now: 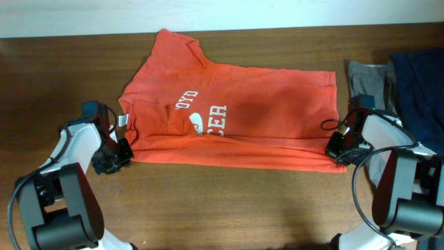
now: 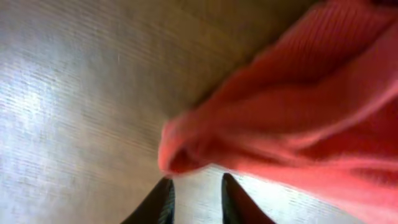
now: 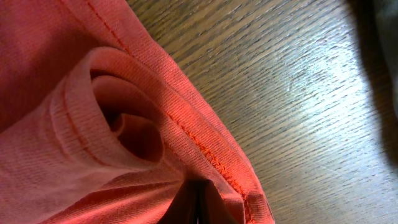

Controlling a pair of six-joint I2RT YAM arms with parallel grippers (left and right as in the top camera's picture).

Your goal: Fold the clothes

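Firstly, at the lower left of the overhead view: left gripper (image 1: 116,154), low over the wooden table (image 1: 229,208), just beside the lower left corner of the orange-red T-shirt (image 1: 270,118). Released, judging by the left wrist view: two dark fingertips (image 2: 163,202) parted at the bottom edge, bare table between them, nothing clamped. Just above those tips, a rolled corner of the T-shirt, blurred, filling the right half of that frame.

Across the middle of the overhead view: T-shirt spread flat on the table, one sleeve pointing to the upper left, white lettering only partly visible at centre left, lower edge doubled over in a long fold.

At the lower right corner of the garment: right gripper (image 1: 336,148), clenched on the T-shirt's hem. Same again in the right wrist view: closed fingertips (image 3: 186,205) at the bottom centre, pinching stitched fabric bunched into a loose roll.

Farther right, in the upper right of the overhead view: gray cloth (image 1: 364,78) and dark blue cloth (image 1: 420,76), touching each other, the gray one just beside the T-shirt's right edge.
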